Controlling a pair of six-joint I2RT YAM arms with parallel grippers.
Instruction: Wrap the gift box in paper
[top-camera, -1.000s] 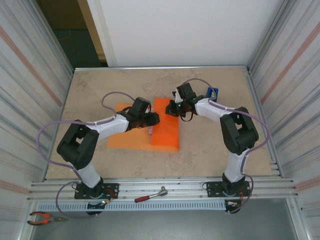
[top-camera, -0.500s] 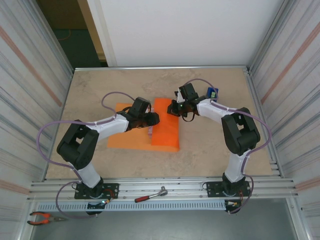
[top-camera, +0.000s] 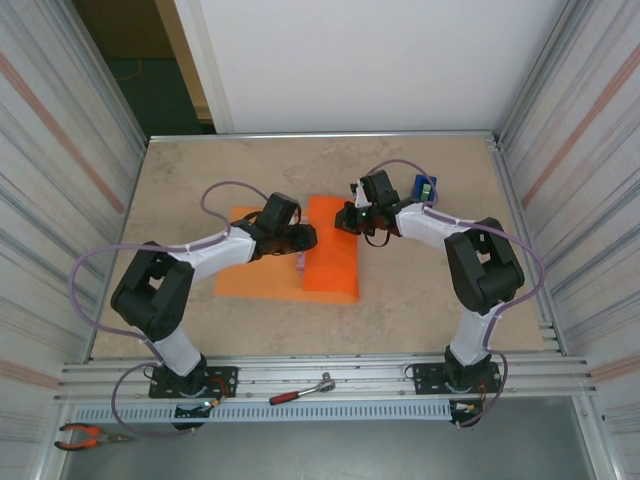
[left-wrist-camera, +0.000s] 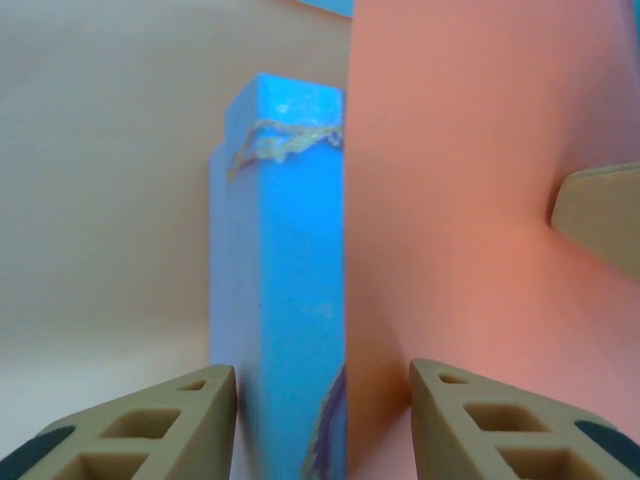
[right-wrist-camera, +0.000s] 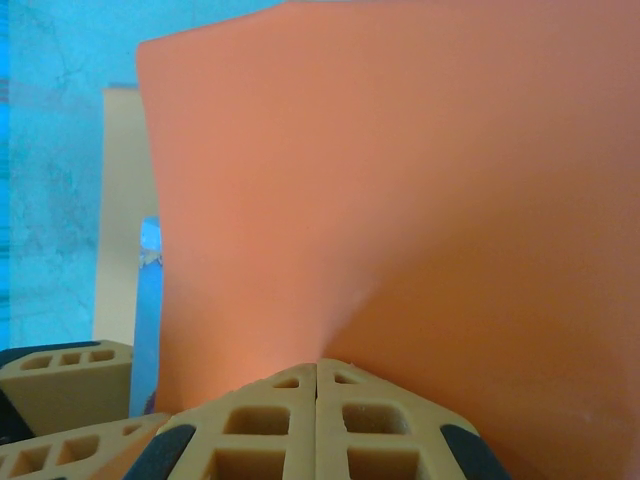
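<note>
The orange paper (top-camera: 330, 262) lies on the table, its right part folded up and over the gift box. The gift box (left-wrist-camera: 280, 250) is a pink and white block, and a sliver of it (top-camera: 300, 264) shows at the fold's left edge. My left gripper (left-wrist-camera: 322, 375) straddles the box, one finger on its bare face and the other on the paper (left-wrist-camera: 470, 200) lying against it. From above, the left gripper (top-camera: 303, 240) sits at the fold's left side. My right gripper (right-wrist-camera: 318, 362) is shut on the paper (right-wrist-camera: 400, 180), with a crease running from its tips. It (top-camera: 347, 218) presses on the fold's far part, in from the corner.
A blue tape dispenser (top-camera: 425, 187) stands behind the right arm. A ratchet wrench (top-camera: 300, 390) lies on the rail in front of the table, and red-handled pliers lie on the floor before the rail. Metal walls close in both sides.
Both arms have shifted only slightly. The right gripper has edged a little toward the paper's corner. The paper and box stay where they were.
</note>
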